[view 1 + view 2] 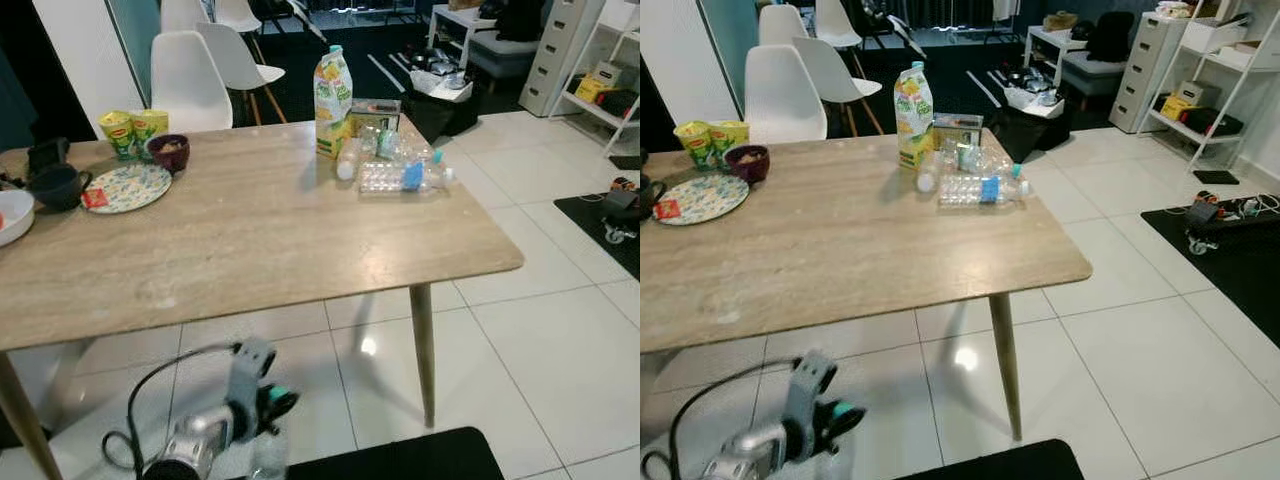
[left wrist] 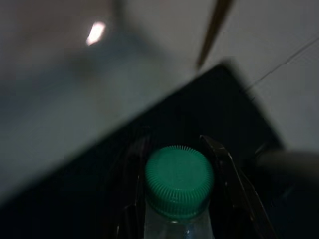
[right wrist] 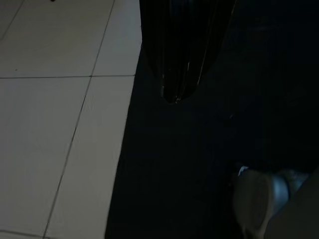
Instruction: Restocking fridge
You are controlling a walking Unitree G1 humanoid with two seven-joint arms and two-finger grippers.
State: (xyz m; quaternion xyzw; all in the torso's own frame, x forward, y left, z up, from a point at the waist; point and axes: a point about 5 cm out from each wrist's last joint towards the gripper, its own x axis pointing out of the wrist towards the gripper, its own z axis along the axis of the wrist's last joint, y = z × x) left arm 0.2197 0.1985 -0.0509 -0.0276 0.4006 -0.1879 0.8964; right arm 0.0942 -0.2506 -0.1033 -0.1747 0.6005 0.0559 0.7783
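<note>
While left end effector (image 1: 270, 400) hangs low below counter (image 1: 260, 240) edge, clenched on green-capped bottle (image 2: 179, 189), long axis along fingers. Remaining bottles (image 1: 405, 175) lie far corner, up-right. Right end effector: cannot tell.

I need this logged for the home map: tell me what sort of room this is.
Probably a dining area in an open-plan home. A wooden table holds a juice carton, plastic bottles and a plate; white chairs stand behind it, on a white tile floor.
</note>
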